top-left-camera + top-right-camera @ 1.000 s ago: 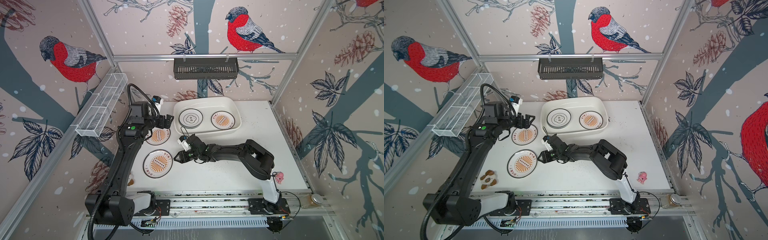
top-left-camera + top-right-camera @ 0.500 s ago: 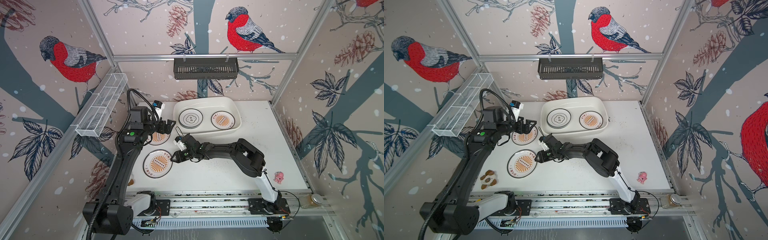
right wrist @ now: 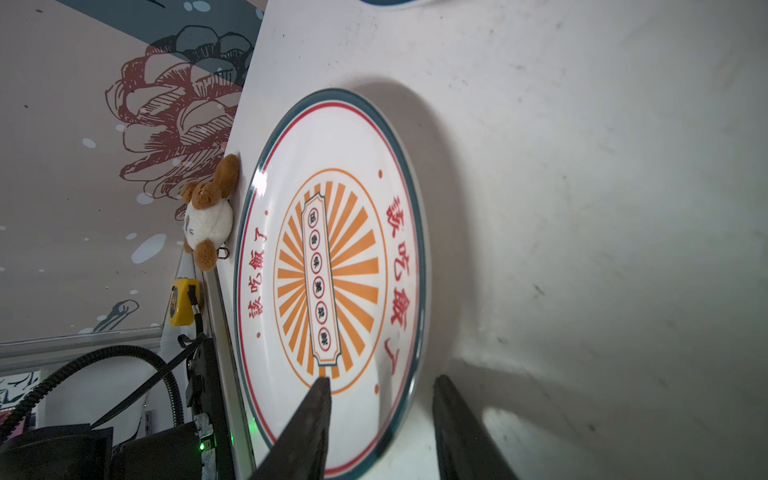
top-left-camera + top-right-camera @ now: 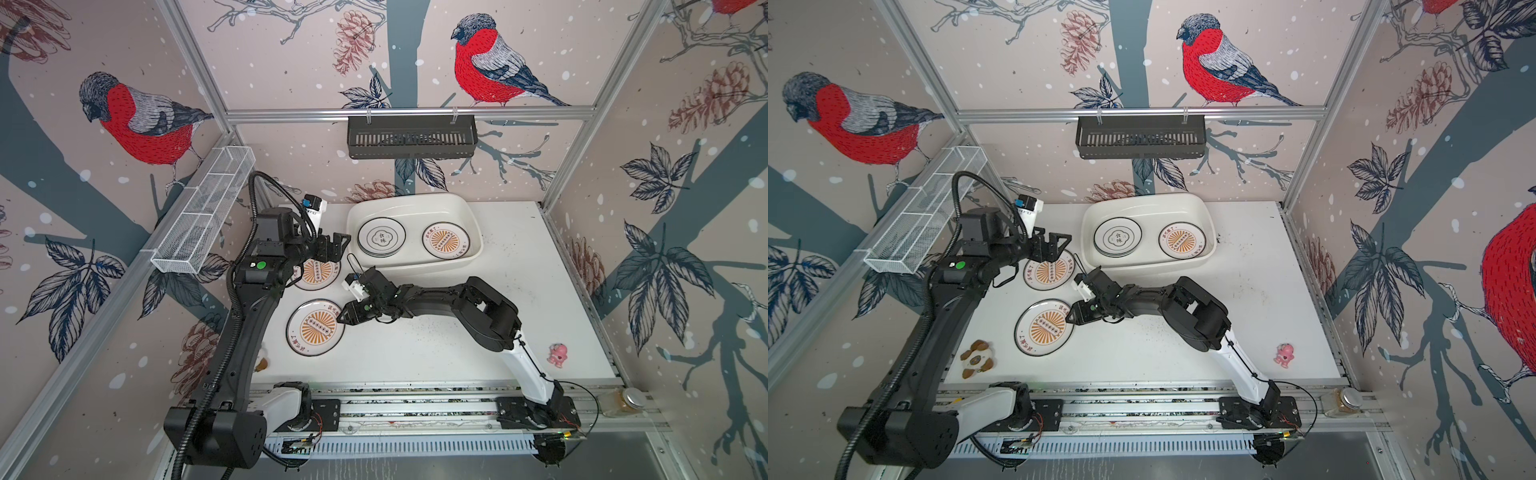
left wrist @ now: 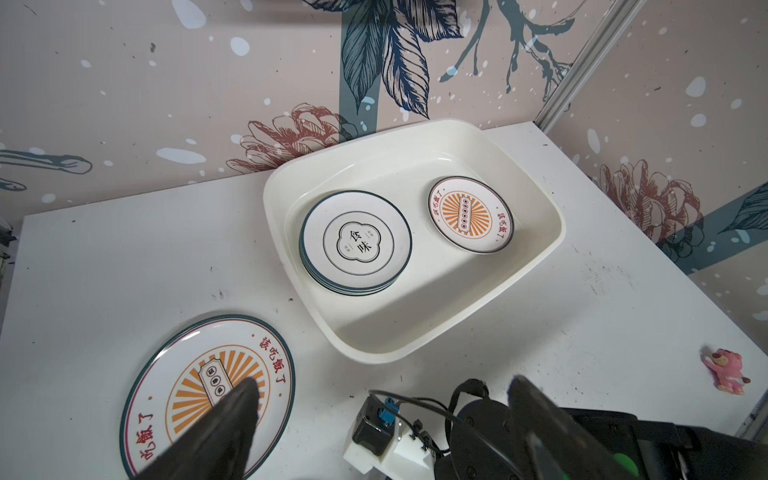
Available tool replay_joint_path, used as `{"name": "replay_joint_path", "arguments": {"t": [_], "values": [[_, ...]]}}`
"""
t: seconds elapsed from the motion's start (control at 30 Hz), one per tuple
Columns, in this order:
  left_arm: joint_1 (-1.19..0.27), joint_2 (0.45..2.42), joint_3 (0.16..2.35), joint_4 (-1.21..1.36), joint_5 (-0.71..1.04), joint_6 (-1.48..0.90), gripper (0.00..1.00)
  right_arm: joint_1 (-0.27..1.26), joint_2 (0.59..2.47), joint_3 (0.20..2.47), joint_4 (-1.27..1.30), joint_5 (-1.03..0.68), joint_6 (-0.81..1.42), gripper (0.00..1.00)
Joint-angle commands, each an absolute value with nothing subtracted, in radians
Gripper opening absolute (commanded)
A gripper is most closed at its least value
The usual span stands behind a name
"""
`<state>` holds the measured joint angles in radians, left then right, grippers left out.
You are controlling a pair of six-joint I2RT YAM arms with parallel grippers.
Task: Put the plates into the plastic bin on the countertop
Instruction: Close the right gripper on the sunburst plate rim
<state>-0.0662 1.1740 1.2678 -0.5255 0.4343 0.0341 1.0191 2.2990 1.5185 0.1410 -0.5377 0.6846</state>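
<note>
The cream bin [image 4: 411, 208] at the back of the white desk [image 4: 540, 257] holds a stack [image 4: 381, 237] of dark-rimmed plates, quatrefoil emblem on top, and one sunburst plate [image 4: 446, 241] beside it. Two more sunbursts lie flat on the desk: the far plate [image 4: 320, 277] near the bin's corner, the near plate [image 4: 315, 328] further forward.

The right gripper [image 4: 340, 319] is sliding leftward over the countertop [image 4: 415, 353] toward the near sunburst plate [image 4: 314, 328] — its arm is stretching out flatter, with the elbow swinging in from the right. Its jaws are narrowing, and in the right wrist view they are now straddling the plate's rim, one finger [image 3: 316, 411] over the plate. The left gripper [image 4: 334, 248] is shifting only slightly above the far sunburst plate [image 4: 318, 276].
</note>
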Motion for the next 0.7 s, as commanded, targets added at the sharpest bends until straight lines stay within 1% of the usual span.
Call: {"name": "replay_joint_path", "arguments": {"t": [0.0,0.17,0.47,0.67], "values": [[-0.065,1.178,1.292,-0.505,0.402,0.006,0.92,1.018,2.322,1.528,0.095,-0.519,0.702,0.40],[-0.064,1.181,1.288,-0.497,0.418,-0.006,0.92,1.017,2.338,1.545,0.061,-0.496,0.695,0.37],[-0.064,1.182,1.343,-0.517,0.380,0.021,0.93,1.025,2.358,1.592,-0.033,-0.447,0.649,0.32],[-0.064,1.185,1.355,-0.522,0.413,0.009,0.93,1.026,2.364,1.594,-0.032,-0.426,0.653,0.26]]}}
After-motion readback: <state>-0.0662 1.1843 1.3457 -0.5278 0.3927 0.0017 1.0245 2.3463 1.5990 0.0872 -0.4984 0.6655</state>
